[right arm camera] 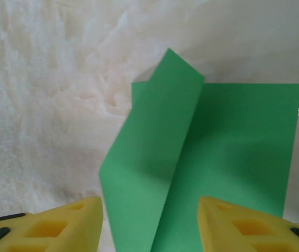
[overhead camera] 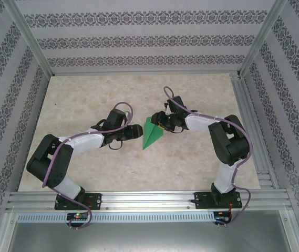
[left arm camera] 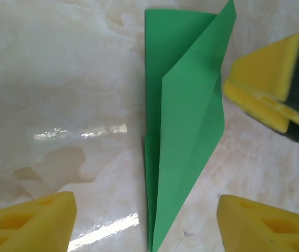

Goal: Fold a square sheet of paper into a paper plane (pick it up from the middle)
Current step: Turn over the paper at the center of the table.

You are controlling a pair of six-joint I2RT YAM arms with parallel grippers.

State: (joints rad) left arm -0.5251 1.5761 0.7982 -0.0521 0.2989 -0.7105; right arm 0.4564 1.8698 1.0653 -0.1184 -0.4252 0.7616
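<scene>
**Left gripper** (overhead camera: 134, 131): sits at 9 o'clock of the paper with its jaws spread wide and holding nothing. In its wrist view the left gripper (left arm camera: 148, 227) straddles the narrow nose, which lies clear of both pads.

**Paper plane** (overhead camera: 151, 133): partly folded and lying mid-table (overhead camera: 86, 94) between the two grippers. Its nose points toward 7 o'clock in the top view.

**Right gripper** (overhead camera: 161, 122): sits at 1 o'clock of the paper with its jaws apart, clamping nothing. In its wrist view the wide end of the paper runs between the right gripper's (right arm camera: 150, 226) pads.

**Step in hand (judged):** setting a wing fold.
- Pin the flat layer beside the centre crease with one gripper.
- Align the loose edge before pressing.
- Press from the wide end toward the nose, so that the thin paper does not skid on the glossy surface.

**View differences:**
- The top view renders the paper as a flat triangle.
- The right wrist view reveals a raised flap (right arm camera: 154, 142) standing off the lower layer and shadowing it.
- The left wrist view shows the paper plane's (left arm camera: 186, 131) stacked layers. It also shows the right gripper's fingers (left arm camera: 259, 73) just beside the paper's edge at 2 o'clock.
</scene>
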